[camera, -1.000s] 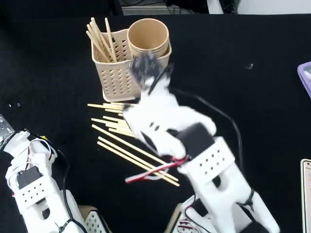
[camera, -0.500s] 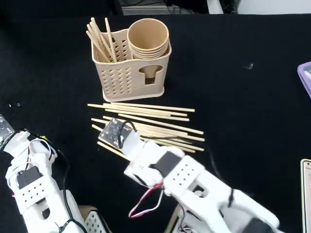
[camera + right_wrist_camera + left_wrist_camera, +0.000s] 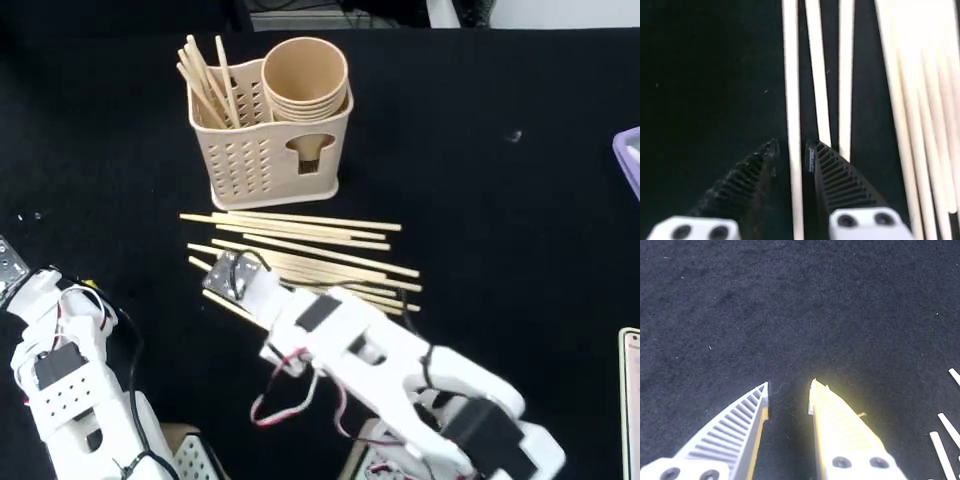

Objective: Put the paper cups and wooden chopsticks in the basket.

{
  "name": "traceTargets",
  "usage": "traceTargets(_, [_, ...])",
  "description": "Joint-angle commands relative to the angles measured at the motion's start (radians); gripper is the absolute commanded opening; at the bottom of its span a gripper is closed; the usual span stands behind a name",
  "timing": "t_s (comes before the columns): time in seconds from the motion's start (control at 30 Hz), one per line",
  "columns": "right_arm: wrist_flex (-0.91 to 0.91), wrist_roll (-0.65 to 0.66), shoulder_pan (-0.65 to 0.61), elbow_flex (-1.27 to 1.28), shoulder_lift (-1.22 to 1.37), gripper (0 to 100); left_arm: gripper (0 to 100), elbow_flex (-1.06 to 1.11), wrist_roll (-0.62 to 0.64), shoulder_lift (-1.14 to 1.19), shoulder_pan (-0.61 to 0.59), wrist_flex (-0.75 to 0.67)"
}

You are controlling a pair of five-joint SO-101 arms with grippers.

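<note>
Right arm [image 3: 370,350] hides the near ends of several loose chopsticks [image 3: 310,235] on the black table [image 3: 520,260]; a purple object [image 3: 630,165], cut by the frame's edge, is too cropped to identify.

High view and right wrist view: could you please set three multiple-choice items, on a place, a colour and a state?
1. Where is the stack of tan paper cups?
A. lying on the table
B. inside the beige perforated plastic basket
C. in a pincer
2. What colour is the table?
A. black
B. white
C. green
3. How is the right pincer?
A. shut on a cup
B. shut on nothing
C. open, astride one loose wooden chopstick
B: the cups' rims stick up from the basket. A: the bare surface is black. C: gaps show beside the chopstick between the jaws.
</note>
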Motion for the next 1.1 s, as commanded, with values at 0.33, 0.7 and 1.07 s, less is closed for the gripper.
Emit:
traceTargets(0.33, [0.029,0.086,0.04,-0.081,0.056,1.1,14,-0.042,0.008,-0.015,0.012,-0.018])
traceTargets(0.7, [0.141,0.086,0.038,-0.142,-0.085,1.5,14,-0.042,0.008,-0.015,0.013,-0.018])
traceTargets(1.07, [0.055,0.14,0.04,-0.087,-0.085,14.1,14,-0.042,0.008,-0.015,0.012,-0.018])
